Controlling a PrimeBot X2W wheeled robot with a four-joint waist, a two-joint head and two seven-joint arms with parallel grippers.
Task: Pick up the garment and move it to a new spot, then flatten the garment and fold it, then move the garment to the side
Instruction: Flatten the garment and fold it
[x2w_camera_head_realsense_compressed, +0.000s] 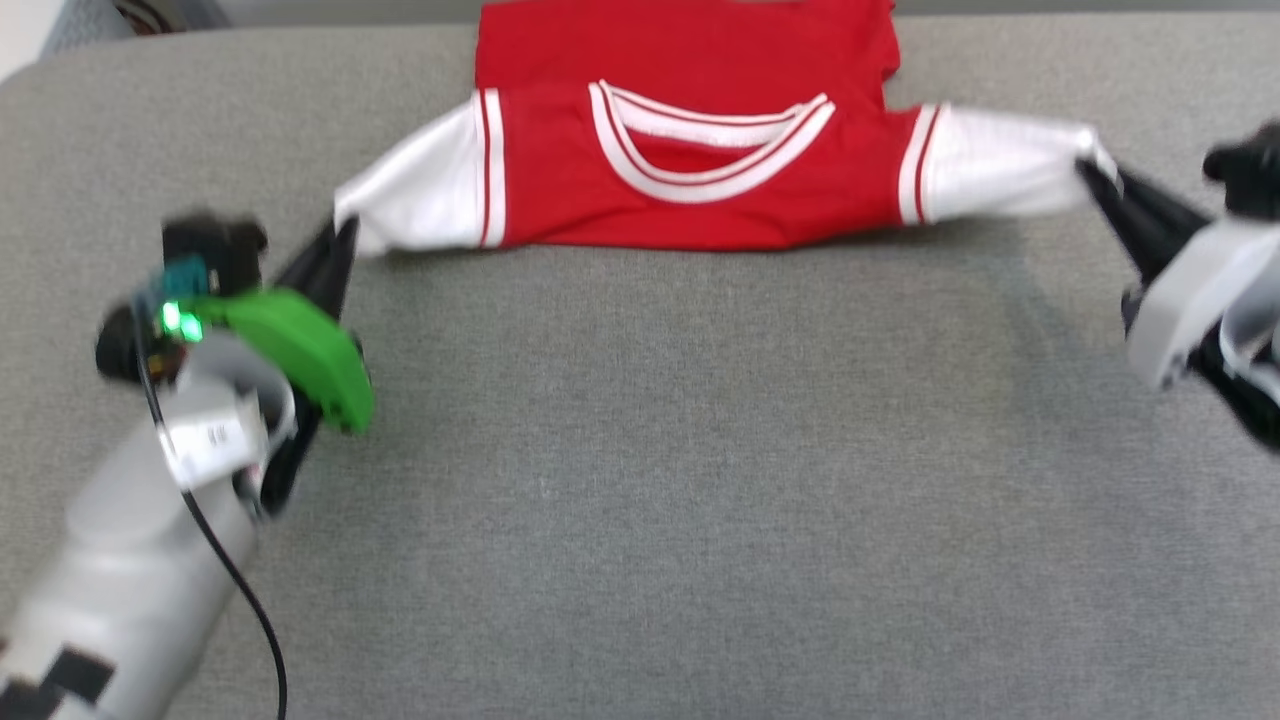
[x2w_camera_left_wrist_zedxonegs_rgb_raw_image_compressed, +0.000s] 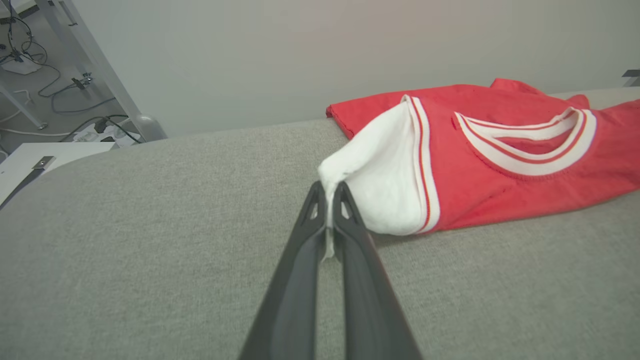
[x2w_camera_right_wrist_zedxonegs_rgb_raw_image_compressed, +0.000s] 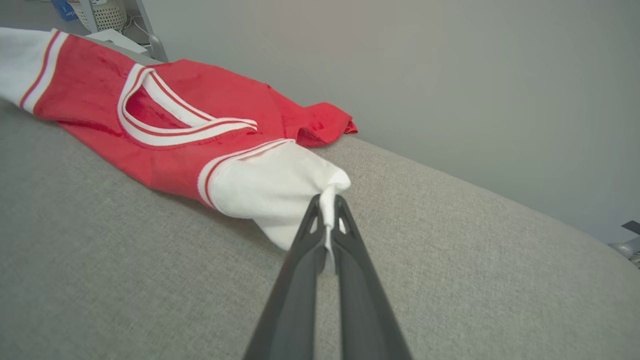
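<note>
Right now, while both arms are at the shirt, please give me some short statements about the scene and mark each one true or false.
1. The shirt lies on a grey cloth surface. True.
2. The left gripper is shut on the tip of a white sleeve. True.
3. The right gripper hangs open above the shirt. False: it is shut on the tip of the other white sleeve.
4. The collar is plain black. False: it is white with red stripes.
5. The two sleeves stretch out to opposite sides. True.

Left fingers (x2w_camera_head_realsense_compressed: 325, 265) and right fingers (x2w_camera_head_realsense_compressed: 1130, 210) far apart, both tight on the garment (x2w_camera_head_realsense_compressed: 560, 190)
</note>
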